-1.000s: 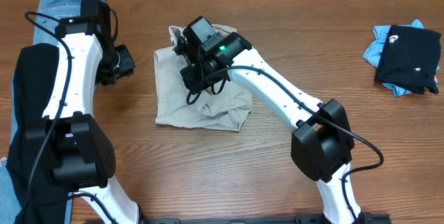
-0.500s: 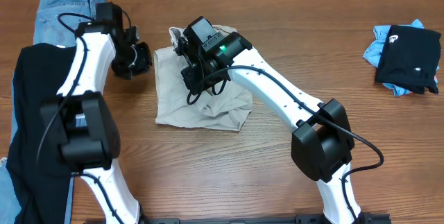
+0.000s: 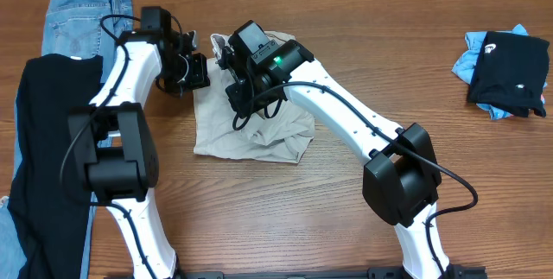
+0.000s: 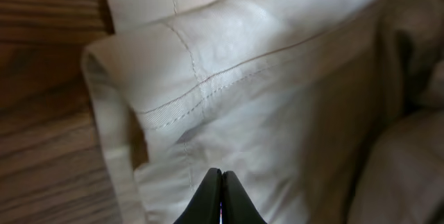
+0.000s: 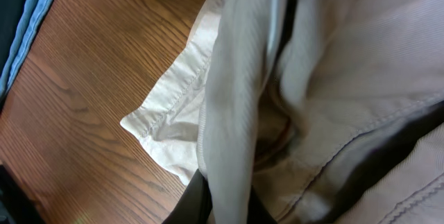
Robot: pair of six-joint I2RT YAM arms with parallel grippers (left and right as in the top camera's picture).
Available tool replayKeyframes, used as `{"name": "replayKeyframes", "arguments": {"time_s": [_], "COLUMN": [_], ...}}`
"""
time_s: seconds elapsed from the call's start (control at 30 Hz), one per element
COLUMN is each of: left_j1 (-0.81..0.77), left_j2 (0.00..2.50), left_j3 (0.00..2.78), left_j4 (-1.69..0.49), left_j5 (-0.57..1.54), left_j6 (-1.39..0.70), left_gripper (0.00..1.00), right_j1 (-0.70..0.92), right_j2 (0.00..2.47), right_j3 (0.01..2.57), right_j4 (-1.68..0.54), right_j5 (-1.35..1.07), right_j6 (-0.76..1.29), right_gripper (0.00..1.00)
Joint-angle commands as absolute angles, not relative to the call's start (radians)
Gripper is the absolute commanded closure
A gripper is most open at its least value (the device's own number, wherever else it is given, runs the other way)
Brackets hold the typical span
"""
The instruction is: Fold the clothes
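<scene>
The beige trousers (image 3: 251, 128) lie bunched in a rough square at the table's middle. My right gripper (image 3: 240, 79) sits over their upper part, shut on a raised fold of the beige cloth (image 5: 239, 106), which runs up between its fingers. My left gripper (image 3: 197, 70) is at the trousers' upper left edge. Its jaws are pressed together with nothing between them, just above a stitched hem (image 4: 208, 78). The tips (image 4: 220, 182) point over the cloth.
Blue jeans (image 3: 82, 15) and a long black garment (image 3: 47, 167) lie along the left edge under the left arm. A black and blue bundle (image 3: 505, 73) sits at the far right. Bare wooden table (image 3: 389, 37) surrounds the trousers.
My left gripper has swung right from beside the jeans to the trousers' upper left edge. The right gripper and trousers have stayed put.
</scene>
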State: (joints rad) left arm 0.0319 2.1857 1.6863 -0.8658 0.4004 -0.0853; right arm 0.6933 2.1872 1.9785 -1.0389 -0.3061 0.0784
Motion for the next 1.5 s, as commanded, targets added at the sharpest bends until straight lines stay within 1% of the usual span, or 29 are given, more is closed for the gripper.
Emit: {"name": "replayKeyframes", "arguments": {"time_s": [0.0, 0.2, 0.37, 0.5, 0.6, 0.7, 0.83, 0.93, 1.23, 1.27, 1.3, 1.33, 1.37, 1.43, 1.47], "left_j1": [0.025, 0.025, -0.011, -0.044, -0.051, -0.050, -0.050, -0.053, -0.053, -0.053, -0.053, -0.053, -0.053, -0.053, -0.053], "left_j2": [2.251, 2.323, 2.360, 2.368, 2.368, 2.368, 2.368, 2.368, 2.368, 2.368, 2.368, 2.368, 2.368, 2.368, 2.368], "left_j3": [1.676, 1.676, 1.676, 1.676, 1.676, 1.676, 1.676, 1.676, 1.676, 1.676, 1.676, 1.676, 1.676, 1.676, 1.676], "left_j4": [-0.855, -0.833, -0.817, -0.799, -0.796, -0.800, -0.807, -0.807, -0.808, -0.809, -0.810, -0.812, -0.816, -0.823, -0.825], "left_j5": [0.377, 0.371, 0.389, 0.355, 0.329, 0.329, 0.330, 0.330, 0.329, 0.329, 0.329, 0.328, 0.324, 0.309, 0.303], "left_j6": [-0.081, -0.110, -0.112, -0.112, -0.112, -0.112, -0.112, -0.112, -0.112, -0.112, -0.112, -0.112, -0.112, -0.112, -0.112], "left_gripper": [0.96, 0.96, 0.96, 0.96, 0.96, 0.96, 0.96, 0.96, 0.96, 0.96, 0.95, 0.95, 0.95, 0.95, 0.95], "right_j1": [0.688, 0.688, 0.688, 0.697, 0.707, 0.718, 0.728, 0.740, 0.753, 0.753, 0.753, 0.752, 0.752, 0.752, 0.752], "right_j2": [2.170, 2.170, 2.170, 2.170, 2.170, 2.170, 2.170, 2.170, 2.170, 2.170, 2.170, 2.170, 2.170, 2.170, 2.170], "right_j3": [2.004, 2.004, 2.004, 2.004, 2.004, 2.004, 2.004, 2.004, 2.004, 2.004, 2.004, 2.004, 2.004, 2.004, 2.004], "right_j4": [-1.035, -1.051, -1.057, -1.058, -1.053, -1.030, -0.984, -0.980, -0.973, -0.966, -0.961, -0.955, -0.947, -0.945, -0.946], "right_j5": [-0.315, -0.285, -0.286, -0.358, -0.382, -0.444, -0.474, -0.520, -0.507, -0.506, -0.506, -0.506, -0.507, -0.510, -0.510], "right_j6": [0.074, 0.073, 0.061, -0.001, -0.010, -0.059, -0.065, -0.126, -0.139, -0.139, -0.139, -0.138, -0.138, -0.135, -0.135], "right_gripper": [0.96, 0.96, 0.96, 0.96, 0.96, 0.96, 0.96, 0.96, 0.96, 0.93, 0.85, 0.83, 0.74, 0.71, 0.67]}}
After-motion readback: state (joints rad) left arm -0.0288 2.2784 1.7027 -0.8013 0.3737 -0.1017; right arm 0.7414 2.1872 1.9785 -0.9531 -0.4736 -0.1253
